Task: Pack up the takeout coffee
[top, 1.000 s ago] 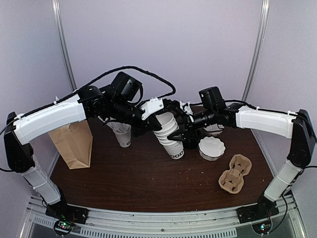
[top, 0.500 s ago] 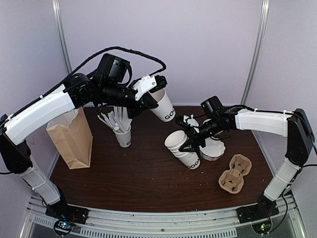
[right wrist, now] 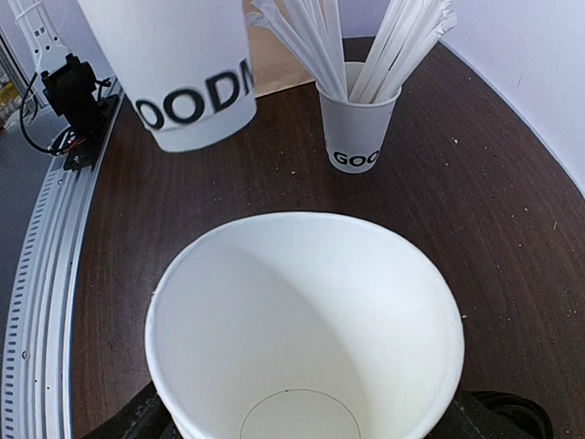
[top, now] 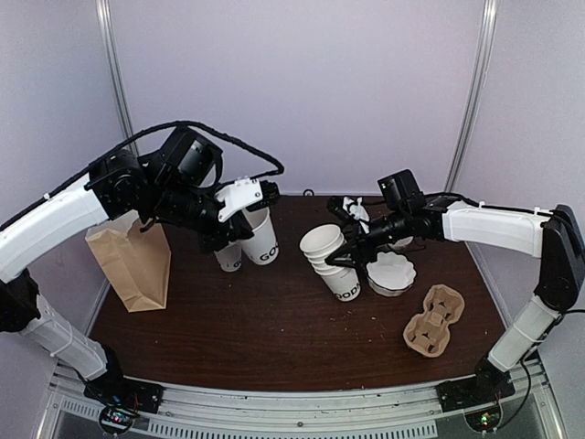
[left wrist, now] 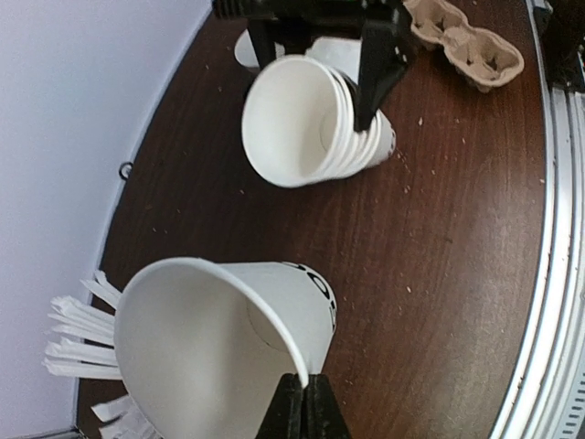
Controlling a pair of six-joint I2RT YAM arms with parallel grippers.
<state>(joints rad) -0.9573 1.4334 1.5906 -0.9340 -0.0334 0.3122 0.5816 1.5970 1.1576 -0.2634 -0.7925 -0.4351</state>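
The takeout coffee cup (top: 260,240), white with black "GOOD" lettering, hangs tilted well above the table, right of the straw cup. My left gripper (top: 245,216) is shut on its rim; the left wrist view shows the fingertips (left wrist: 303,389) pinching the cup (left wrist: 228,320). It also shows in the right wrist view (right wrist: 183,64). My right gripper (top: 352,249) is shut around the nested cup stack (top: 331,263), which fills the right wrist view (right wrist: 306,338). No black lid is in view.
A white cup of straws (top: 227,257) stands behind the held cup. A brown paper bag (top: 132,261) stands at the left. White fluted bowls and a cardboard cup carrier (top: 434,322) lie at the right.
My left gripper pulled one cup off the stack and carried it left. My right gripper shifted the stack right and kept hold.
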